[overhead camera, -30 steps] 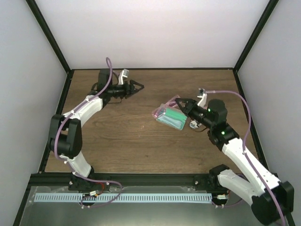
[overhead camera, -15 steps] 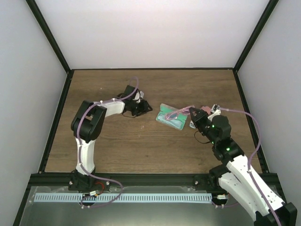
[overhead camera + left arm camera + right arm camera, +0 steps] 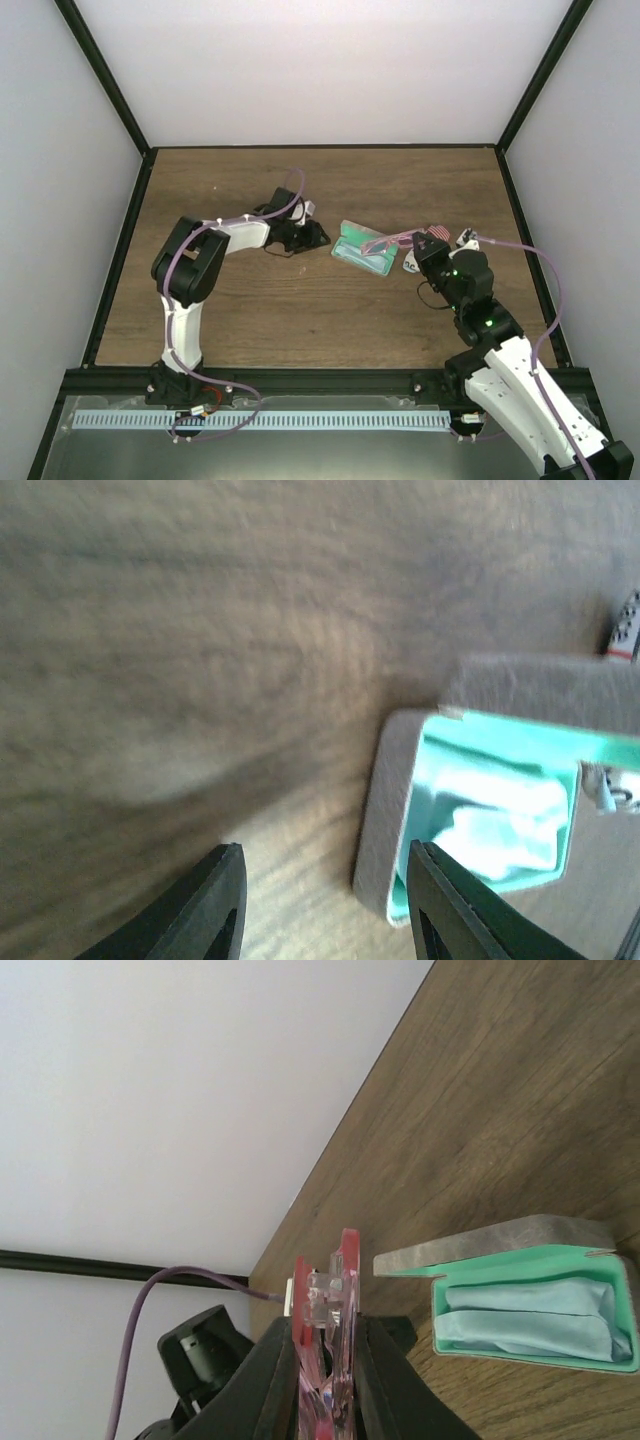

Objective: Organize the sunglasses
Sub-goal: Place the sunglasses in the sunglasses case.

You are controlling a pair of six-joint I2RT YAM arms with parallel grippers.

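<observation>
Wood-grain surface [image 3: 250, 300] forms the floor of a plain booth, closed in by white walls [image 3: 300, 70] and black frame posts [image 3: 105, 80]. Near its middle lies an open case [image 3: 358, 252] with a grey shell and mint-green lining, and a pale blue cloth [image 3: 530, 1325] is folded inside.

The left arm [image 3: 215, 235] stretches low across the surface with its elbow bent. Its gripper [image 3: 318, 236] sits just left of the case, close to the wood, fingers apart with nothing between them.

The right arm [image 3: 480, 320] rises from the near right corner and leans inward, its gripper [image 3: 416, 244] just right of the case. That gripper is closed on the sunglasses [image 3: 390, 240], a pair with pink-tinted lenses pinched between its two fingers. From above they overlap the right end of the case; whether they touch it I cannot tell.
</observation>
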